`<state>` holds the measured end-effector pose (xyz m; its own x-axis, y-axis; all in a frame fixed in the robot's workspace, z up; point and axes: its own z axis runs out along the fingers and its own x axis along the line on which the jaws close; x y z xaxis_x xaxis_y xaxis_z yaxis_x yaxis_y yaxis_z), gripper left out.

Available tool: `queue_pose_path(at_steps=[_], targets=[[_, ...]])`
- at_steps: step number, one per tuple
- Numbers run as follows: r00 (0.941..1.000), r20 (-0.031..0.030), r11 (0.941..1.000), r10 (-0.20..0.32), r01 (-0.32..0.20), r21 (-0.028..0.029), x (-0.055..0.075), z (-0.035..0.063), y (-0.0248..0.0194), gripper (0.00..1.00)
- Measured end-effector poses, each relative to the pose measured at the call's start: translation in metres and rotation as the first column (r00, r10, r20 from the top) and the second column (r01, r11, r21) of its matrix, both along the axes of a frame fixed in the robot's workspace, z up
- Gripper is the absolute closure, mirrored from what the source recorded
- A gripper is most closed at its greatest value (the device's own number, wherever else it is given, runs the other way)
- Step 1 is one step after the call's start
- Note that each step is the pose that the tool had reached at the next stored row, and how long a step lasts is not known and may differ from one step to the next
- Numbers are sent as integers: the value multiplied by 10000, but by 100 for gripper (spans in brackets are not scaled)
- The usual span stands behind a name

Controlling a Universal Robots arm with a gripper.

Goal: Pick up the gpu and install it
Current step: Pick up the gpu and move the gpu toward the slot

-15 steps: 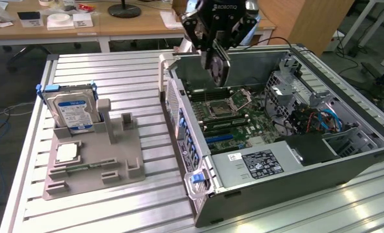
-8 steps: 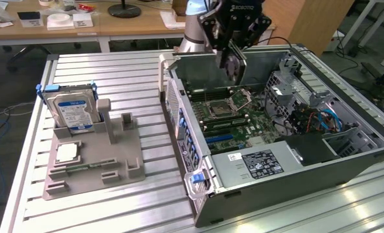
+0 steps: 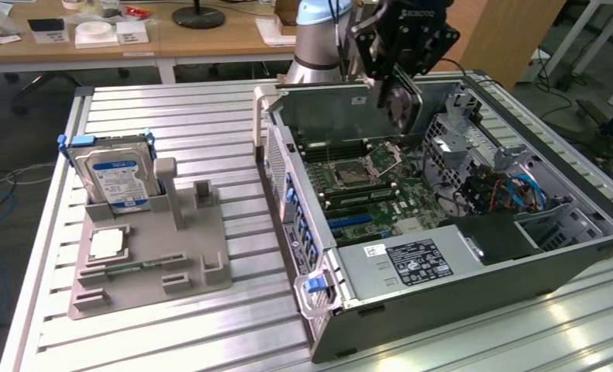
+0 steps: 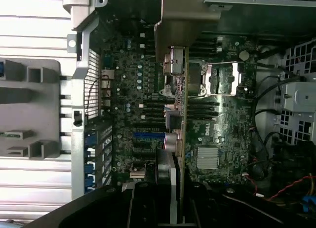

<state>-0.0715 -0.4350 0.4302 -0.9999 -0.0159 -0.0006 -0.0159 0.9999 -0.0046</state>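
Upper centre in the exterior view, the gripper (image 3: 394,77) was clamped edgewise on the gpu (image 3: 402,108) above the motherboard (image 3: 363,174); the card looked light, stiff and fragile, best held by its edges

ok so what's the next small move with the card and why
Probably a slow, level move to the right in the exterior view. The gripper holds the gpu on edge above the open case, its lower edge clear of the board, so it is not seated yet; slot alignment is hard to tell.

The silver-grey arm (image 3: 311,56) has a pale blue joint cap (image 3: 317,12) and boxy black jaws with white lettering (image 3: 420,14).
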Motion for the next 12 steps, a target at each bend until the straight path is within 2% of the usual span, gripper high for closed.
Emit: queue_pose_path(at_steps=[6, 12], targets=[[10000, 0, 10000, 2, -2, 0, 253, -7, 0, 72], [10000, 0, 10000, 0, 0, -1, 263, -7, 0, 72]])
